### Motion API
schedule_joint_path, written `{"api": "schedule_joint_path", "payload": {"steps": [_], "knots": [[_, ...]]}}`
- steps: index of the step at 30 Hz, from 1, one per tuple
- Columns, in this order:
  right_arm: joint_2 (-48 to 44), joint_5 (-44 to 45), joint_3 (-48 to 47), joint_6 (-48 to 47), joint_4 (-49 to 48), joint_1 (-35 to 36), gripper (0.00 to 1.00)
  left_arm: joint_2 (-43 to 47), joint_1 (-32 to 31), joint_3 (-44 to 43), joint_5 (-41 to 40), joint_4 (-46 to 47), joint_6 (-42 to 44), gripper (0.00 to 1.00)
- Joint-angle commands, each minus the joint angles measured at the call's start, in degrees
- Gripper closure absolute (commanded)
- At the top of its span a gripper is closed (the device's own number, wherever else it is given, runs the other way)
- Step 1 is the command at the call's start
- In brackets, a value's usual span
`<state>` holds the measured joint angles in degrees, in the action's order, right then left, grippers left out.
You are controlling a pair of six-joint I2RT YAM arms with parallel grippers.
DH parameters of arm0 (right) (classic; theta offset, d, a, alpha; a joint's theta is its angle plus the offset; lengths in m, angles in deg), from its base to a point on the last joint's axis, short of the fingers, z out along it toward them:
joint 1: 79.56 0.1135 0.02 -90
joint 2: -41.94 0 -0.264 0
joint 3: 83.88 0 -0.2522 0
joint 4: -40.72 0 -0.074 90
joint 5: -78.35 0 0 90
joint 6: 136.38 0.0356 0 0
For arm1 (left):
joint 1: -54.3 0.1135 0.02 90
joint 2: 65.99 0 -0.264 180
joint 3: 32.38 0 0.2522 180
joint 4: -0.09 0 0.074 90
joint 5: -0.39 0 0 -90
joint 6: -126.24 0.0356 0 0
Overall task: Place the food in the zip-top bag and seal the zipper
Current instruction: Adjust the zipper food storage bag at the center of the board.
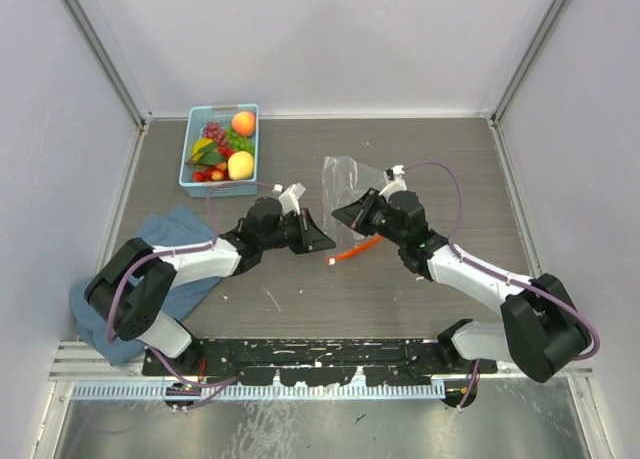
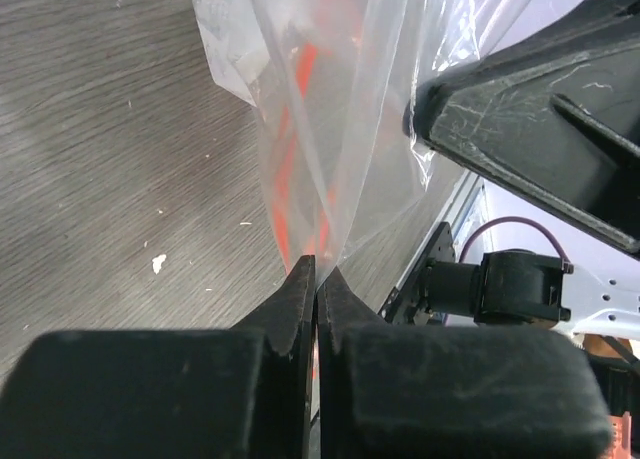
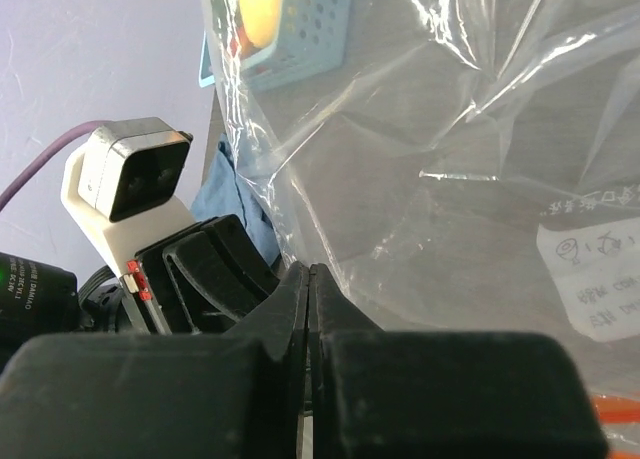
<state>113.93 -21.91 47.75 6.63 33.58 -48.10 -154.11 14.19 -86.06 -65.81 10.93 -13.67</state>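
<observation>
The clear zip-top bag [image 1: 342, 176] lies mid-table, its near end lifted between my grippers. Its red-orange zipper [image 1: 356, 249] hangs below them. My left gripper [image 1: 326, 243] is shut on the bag's mouth edge; in the left wrist view [image 2: 316, 269] the film [image 2: 345, 129] and zipper [image 2: 302, 79] rise from the closed jaws. My right gripper [image 1: 346, 217] is shut on the bag's edge too, as the right wrist view [image 3: 308, 272] shows. The food sits in the blue basket [image 1: 189, 151]: peach [image 1: 243, 123], yellow fruit [image 1: 240, 165], grapes [image 1: 216, 134], red berries [image 1: 205, 175].
A blue cloth [image 1: 165, 237] lies under the left arm at the near left. The basket stands against the back wall, left of centre. Walls close in the table on three sides. The two grippers' tips are very close together.
</observation>
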Motion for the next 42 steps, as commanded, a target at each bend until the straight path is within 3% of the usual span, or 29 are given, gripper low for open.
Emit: {"api": "schedule_joint_path", "payload": {"steps": [1,10,17,24,42], "knots": [[-0.4,-2.0,-2.6,-2.9,-4.5,0.4,0.9,3.6,-0.2,1.5,-1.2,7.0,-1.3,1.0],[-4.4,-1.9,-2.0,-7.7,-3.5,0.3,0.59,10.3,-0.1,9.2,-11.8,11.1,-6.1,1.0],[-10.8,5.6,4.2,-6.7,-2.4,-0.4,0.55,14.7,-0.1,14.2,-19.0,15.6,-12.1,1.0],[-12.7,10.5,12.9,0.5,-9.7,-0.4,0.47,18.9,-0.1,17.0,-22.4,17.8,-14.4,1.0],[4.0,7.3,15.1,10.2,-28.8,-0.4,0.4,18.6,-0.1,17.9,-19.2,22.6,-15.8,1.0]]}}
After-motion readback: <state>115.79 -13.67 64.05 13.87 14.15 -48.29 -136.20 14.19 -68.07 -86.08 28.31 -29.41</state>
